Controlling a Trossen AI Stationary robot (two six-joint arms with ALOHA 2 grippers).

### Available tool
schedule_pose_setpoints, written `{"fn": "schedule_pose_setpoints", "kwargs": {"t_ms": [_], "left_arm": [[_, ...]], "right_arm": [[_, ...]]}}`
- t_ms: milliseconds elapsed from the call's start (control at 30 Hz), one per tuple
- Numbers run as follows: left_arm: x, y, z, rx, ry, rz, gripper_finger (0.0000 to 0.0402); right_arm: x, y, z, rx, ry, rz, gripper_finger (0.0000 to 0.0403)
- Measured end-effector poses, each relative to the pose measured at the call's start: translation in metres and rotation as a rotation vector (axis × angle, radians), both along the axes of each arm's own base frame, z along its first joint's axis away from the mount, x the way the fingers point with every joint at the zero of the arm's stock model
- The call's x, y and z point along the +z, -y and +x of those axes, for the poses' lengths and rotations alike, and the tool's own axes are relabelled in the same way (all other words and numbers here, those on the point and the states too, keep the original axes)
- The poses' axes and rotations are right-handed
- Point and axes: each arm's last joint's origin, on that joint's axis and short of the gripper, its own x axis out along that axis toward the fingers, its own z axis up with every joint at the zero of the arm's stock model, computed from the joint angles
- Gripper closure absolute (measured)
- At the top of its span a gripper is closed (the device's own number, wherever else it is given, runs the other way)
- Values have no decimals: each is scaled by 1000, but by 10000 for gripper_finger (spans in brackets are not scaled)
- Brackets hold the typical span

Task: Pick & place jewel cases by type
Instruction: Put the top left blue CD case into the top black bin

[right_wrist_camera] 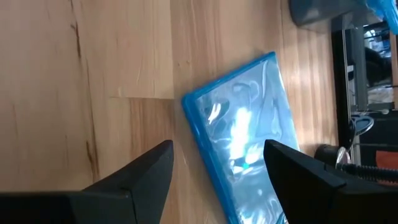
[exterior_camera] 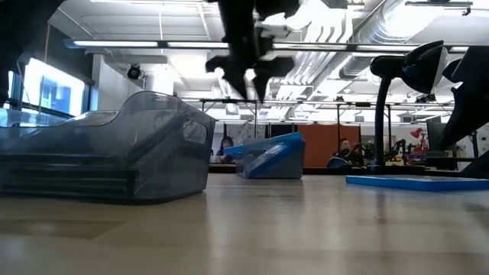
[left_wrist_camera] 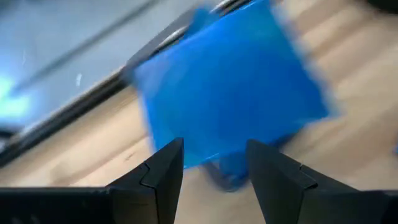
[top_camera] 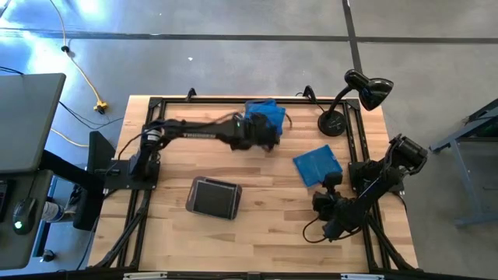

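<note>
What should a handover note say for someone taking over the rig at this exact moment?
Left gripper: open, empty, raised over the blue cases at the table's far edge.
Right gripper: open, empty, low near the table's right side, facing the single blue case lying flat on the wood.
Grey tub: front centre, dark cases stacked inside; the count is unclear.
Done: dark cases appear gathered in the tub; some blue ones sit together at the far edge.
Left: the single blue case likely still needs moving to the blue group.

One translucent blue jewel case lies flat; other blue cases stacked at the far edge.
</note>
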Motion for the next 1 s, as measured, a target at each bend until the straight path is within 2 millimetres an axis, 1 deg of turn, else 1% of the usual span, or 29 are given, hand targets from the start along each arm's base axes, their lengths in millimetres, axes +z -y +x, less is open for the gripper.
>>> {"fn": "schedule_pose_setpoints", "kwargs": {"t_ms": [100,267,400,467,567,700,833,1000], "left_arm": [[-4,-37,-12,101,-10,-107,231],[-6,-97,-28,179,62,-298,232],[-7,-130,-43,225,124,-436,232],[-7,-140,-48,234,135,-479,232],[-12,-149,-55,248,136,-521,232],[-31,-156,-62,248,139,-617,232],[-49,-161,-62,205,203,-695,232],[-62,-170,-62,164,298,-727,232]], "right_arm": [[0,0,0,4,-6,3,156],[-1,-1,1,3,-1,13,156],[-1,-2,1,5,4,19,156],[-1,-2,1,5,3,20,156],[-1,-2,1,4,2,21,156],[-1,-2,1,4,2,22,156],[-1,-2,1,1,-3,27,156],[-1,-2,1,-4,-13,36,156]]}}
